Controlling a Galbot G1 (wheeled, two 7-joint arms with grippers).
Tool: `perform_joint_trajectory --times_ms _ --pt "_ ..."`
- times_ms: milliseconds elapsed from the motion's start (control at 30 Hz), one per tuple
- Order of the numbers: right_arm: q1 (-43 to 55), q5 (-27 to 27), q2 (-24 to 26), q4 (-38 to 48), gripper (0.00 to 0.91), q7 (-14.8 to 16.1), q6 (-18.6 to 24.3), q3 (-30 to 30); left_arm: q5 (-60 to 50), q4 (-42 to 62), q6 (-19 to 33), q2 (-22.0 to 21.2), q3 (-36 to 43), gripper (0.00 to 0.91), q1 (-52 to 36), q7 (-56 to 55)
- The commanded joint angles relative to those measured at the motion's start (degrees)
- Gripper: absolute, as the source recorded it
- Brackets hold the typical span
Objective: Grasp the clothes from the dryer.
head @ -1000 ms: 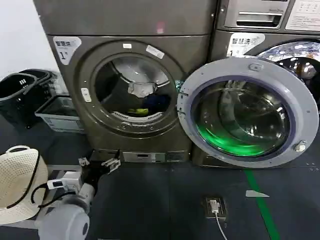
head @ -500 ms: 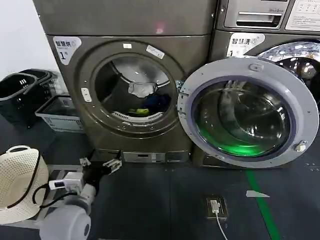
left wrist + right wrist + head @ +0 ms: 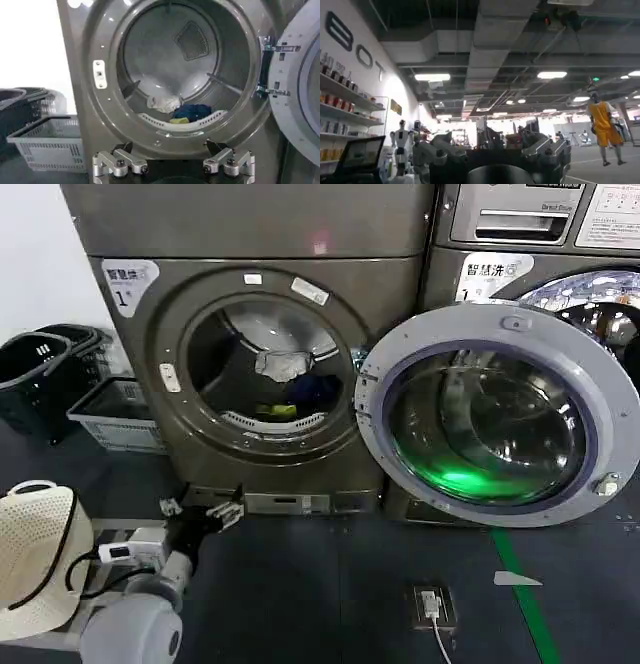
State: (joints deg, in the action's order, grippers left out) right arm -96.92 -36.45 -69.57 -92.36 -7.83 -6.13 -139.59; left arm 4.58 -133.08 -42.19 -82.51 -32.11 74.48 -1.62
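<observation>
The left arm (image 3: 135, 629) is a rounded silver-grey shell with a black wrist section and a black cable looping off it — its left gripper (image 3: 200, 509) carries silver metal fingers (image 3: 116, 163) fastened with dark screws.

Drum lip hid the lower parts of the clothes (image 3: 190, 112). Frame edge cut off the left claw (image 3: 173, 162) base. The dryer (image 3: 260, 334) top ran out of frame.
</observation>
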Motion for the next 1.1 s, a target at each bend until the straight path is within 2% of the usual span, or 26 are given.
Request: perform_joint_trajectory --times_ms 33,1100 --pt "0.0 -0.1 -0.1 -0.1 0.907 -0.1 0.0 0.0 0.0 -0.1 -2.8 0.0 0.0 0.907 0.2 0.0" --pt "0.2 -0.1 -0.7 -0.5 0.907 -0.1 0.1 0.5 -0.1 -0.8 -2.8 -0.2 0.4 0.907 0.8 0.0"
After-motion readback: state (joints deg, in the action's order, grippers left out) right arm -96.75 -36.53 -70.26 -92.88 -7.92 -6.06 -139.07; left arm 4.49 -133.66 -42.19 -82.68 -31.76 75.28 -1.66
